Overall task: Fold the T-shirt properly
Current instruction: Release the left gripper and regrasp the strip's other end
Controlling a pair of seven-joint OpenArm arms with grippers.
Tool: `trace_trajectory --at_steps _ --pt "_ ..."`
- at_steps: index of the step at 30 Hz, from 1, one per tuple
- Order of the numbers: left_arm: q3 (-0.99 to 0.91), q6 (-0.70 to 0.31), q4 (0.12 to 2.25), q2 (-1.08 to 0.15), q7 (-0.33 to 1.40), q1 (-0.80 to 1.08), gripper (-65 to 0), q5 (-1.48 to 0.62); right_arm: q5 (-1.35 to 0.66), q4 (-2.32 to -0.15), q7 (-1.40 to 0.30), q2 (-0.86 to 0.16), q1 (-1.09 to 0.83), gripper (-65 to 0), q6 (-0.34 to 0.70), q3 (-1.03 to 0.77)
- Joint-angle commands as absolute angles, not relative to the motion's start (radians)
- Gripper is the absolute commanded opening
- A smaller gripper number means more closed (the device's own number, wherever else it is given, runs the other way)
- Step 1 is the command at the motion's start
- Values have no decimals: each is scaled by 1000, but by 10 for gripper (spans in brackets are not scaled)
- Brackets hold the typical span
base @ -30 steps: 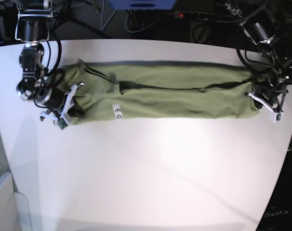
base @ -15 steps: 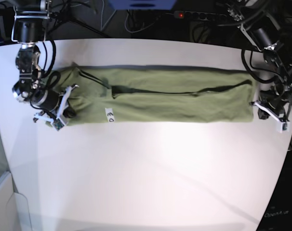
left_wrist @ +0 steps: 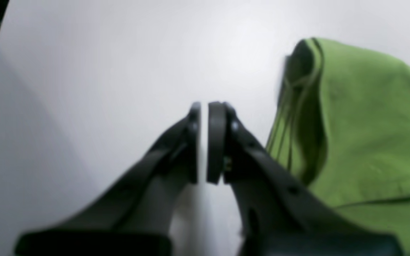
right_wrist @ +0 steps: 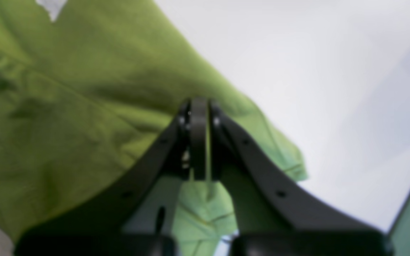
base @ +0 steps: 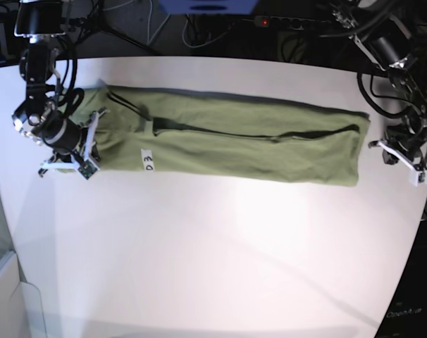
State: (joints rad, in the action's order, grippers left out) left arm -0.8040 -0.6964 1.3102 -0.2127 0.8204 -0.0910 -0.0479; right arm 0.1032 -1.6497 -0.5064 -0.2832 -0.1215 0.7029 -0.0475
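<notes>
white table (base: 213, 246); t-shirt (base: 234, 141) end blurred at right fingers (right_wrist: 199, 142).

I see the T-shirt (base: 234, 144) stretched into a long, narrow olive-green band across the far half of the table — folded lengthwise, slanting slightly nearer toward the right. Its small white label (base: 149, 161) sits on the near edge, left of centre — wrinkles throughout.

Long folded T-shirt (base: 234, 141) across white table (base: 213, 246); white label (base: 149, 161) near left end
</notes>
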Motion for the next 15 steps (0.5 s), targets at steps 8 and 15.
trace_trajectory --at_steps 8,15 --pt "-811 -698 1330 -229 806 -68 -615 -58 91 -1788 -611 -295 -166 -641 698 -56" --pt "-809 -698 1328 -223 806 -42 -614 -58 91 -1781 -602 -295 -208 -649 698 -56"
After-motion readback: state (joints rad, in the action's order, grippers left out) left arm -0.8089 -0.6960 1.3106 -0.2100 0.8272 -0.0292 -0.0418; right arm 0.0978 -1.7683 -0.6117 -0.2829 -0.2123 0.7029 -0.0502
